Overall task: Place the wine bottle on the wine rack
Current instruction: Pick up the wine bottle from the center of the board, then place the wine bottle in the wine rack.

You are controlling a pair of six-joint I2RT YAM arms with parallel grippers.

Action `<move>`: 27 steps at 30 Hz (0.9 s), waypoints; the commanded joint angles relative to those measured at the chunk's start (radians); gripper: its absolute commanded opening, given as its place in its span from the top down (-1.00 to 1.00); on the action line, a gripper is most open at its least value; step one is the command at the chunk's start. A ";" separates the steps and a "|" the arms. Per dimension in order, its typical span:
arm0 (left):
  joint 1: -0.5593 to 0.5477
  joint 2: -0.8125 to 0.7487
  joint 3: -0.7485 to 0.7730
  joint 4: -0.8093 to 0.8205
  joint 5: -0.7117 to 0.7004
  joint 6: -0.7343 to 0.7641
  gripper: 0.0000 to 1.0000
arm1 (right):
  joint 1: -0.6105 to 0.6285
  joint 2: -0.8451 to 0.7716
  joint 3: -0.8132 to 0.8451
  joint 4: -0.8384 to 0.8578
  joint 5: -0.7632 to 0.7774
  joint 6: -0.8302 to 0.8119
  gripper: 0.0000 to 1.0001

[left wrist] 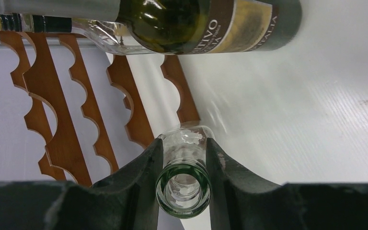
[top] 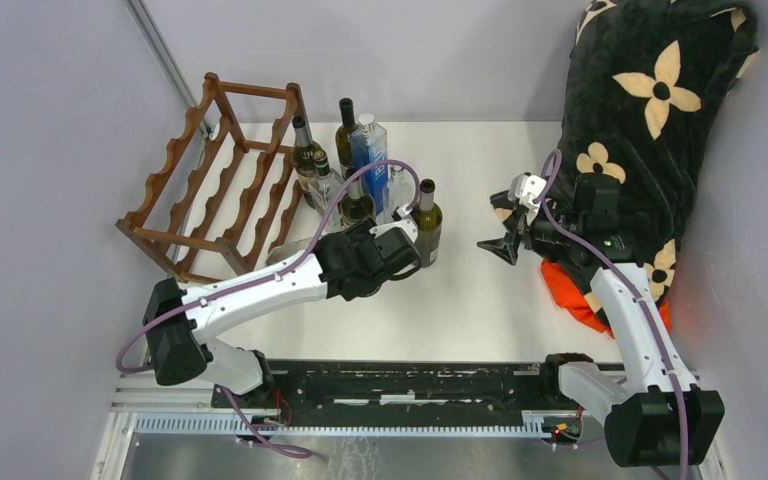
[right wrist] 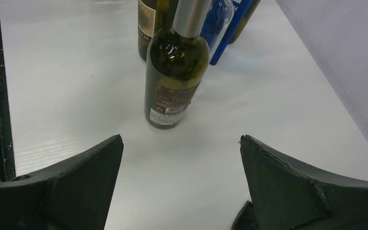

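Observation:
My left gripper (left wrist: 184, 143) is shut on the neck of a clear glass wine bottle (left wrist: 191, 135). Its green-tinted open mouth (left wrist: 183, 191) faces the wrist camera, and the body runs away from the camera, mostly hidden behind the fingers. Just beyond it is the reddish-brown wine rack (left wrist: 52, 110) with its scalloped rails. From above, the wine rack (top: 252, 90) stands at the back left, and the left arm reaches in beside its right end. My right gripper (right wrist: 180, 138) is open and holds nothing, hovering above the table short of a dark green bottle (right wrist: 175, 72).
Several upright bottles and a blue one (top: 368, 150) cluster right of the rack, with the dark green bottle (top: 426, 225) at their near side. A black flowered blanket (top: 650, 120) over orange cloth (top: 580, 295) fills the right side. Walls close in on the left and back.

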 commanded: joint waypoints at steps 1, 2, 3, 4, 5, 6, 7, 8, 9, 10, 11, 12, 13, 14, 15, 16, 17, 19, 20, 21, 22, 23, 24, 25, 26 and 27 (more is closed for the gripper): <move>0.039 -0.010 -0.001 0.098 -0.086 0.123 0.96 | 0.004 -0.007 0.014 0.033 -0.009 -0.004 -0.96; 0.044 -0.009 -0.004 0.111 -0.084 0.134 0.96 | 0.003 -0.008 0.013 0.033 -0.010 -0.005 -0.96; 0.051 -0.008 -0.006 0.122 -0.079 0.145 0.96 | 0.004 -0.009 0.013 0.032 -0.009 -0.004 -0.96; 0.056 -0.006 -0.009 0.129 -0.078 0.152 0.96 | 0.004 -0.010 0.013 0.030 -0.007 -0.004 -0.96; 0.060 -0.003 -0.010 0.131 -0.079 0.155 0.96 | 0.003 -0.011 0.013 0.029 -0.005 -0.006 -0.96; 0.065 -0.001 -0.010 0.129 -0.084 0.155 0.96 | 0.004 -0.012 0.014 0.024 -0.003 -0.010 -0.96; 0.067 0.003 -0.011 0.127 -0.092 0.156 0.96 | 0.004 -0.011 0.014 0.024 -0.002 -0.014 -0.96; 0.069 0.005 -0.013 0.125 -0.102 0.154 0.96 | 0.004 -0.010 0.014 0.022 -0.001 -0.014 -0.96; 0.072 0.007 -0.018 0.123 -0.114 0.152 0.96 | 0.004 -0.010 0.013 0.023 -0.002 -0.014 -0.96; 0.075 0.008 -0.024 0.122 -0.123 0.151 0.96 | 0.003 -0.010 0.013 0.024 -0.002 -0.014 -0.96; 0.078 0.009 -0.027 0.115 -0.130 0.146 0.96 | 0.003 -0.008 0.011 0.026 -0.003 -0.013 -0.96; 0.079 0.012 -0.025 0.104 -0.142 0.137 0.96 | 0.004 -0.008 0.011 0.027 -0.003 -0.014 -0.96; 0.080 0.015 -0.021 0.093 -0.149 0.128 0.96 | 0.004 -0.007 0.012 0.028 -0.003 -0.013 -0.96; 0.079 0.016 -0.017 0.077 -0.155 0.118 0.96 | 0.003 -0.007 0.011 0.029 -0.002 -0.013 -0.96; 0.079 0.018 -0.015 0.067 -0.160 0.111 0.96 | 0.004 -0.005 0.011 0.028 -0.002 -0.013 -0.96; 0.079 0.018 -0.015 0.058 -0.165 0.104 0.96 | 0.003 -0.004 0.011 0.028 -0.003 -0.013 -0.96; 0.080 0.019 -0.015 0.051 -0.167 0.099 0.96 | 0.003 -0.004 0.011 0.029 -0.003 -0.013 -0.96; 0.082 0.016 -0.027 0.051 -0.168 0.097 0.96 | 0.004 -0.001 0.011 0.030 -0.004 -0.012 -0.96; 0.086 0.014 -0.039 0.060 -0.167 0.100 0.96 | 0.004 -0.002 0.011 0.034 -0.006 -0.010 -0.96; 0.093 0.012 -0.053 0.070 -0.167 0.100 0.96 | 0.004 0.000 0.011 0.035 -0.008 -0.006 -0.96; 0.102 0.011 -0.066 0.079 -0.164 0.096 0.96 | 0.005 0.000 0.012 0.036 -0.007 -0.005 -0.96; 0.111 0.008 -0.080 0.088 -0.161 0.093 0.96 | 0.004 -0.002 0.012 0.036 -0.006 -0.005 -0.96; 0.120 0.008 -0.094 0.096 -0.159 0.091 0.96 | 0.004 -0.002 0.014 0.034 -0.005 -0.006 -0.96; 0.126 0.006 -0.107 0.104 -0.160 0.090 0.96 | 0.005 -0.004 0.014 0.032 -0.003 -0.007 -0.96; 0.135 0.007 -0.121 0.113 -0.158 0.090 0.96 | 0.005 -0.005 0.014 0.028 -0.002 -0.010 -0.96; 0.141 0.007 -0.131 0.122 -0.155 0.091 0.96 | 0.005 -0.003 0.014 0.027 -0.002 -0.013 -0.96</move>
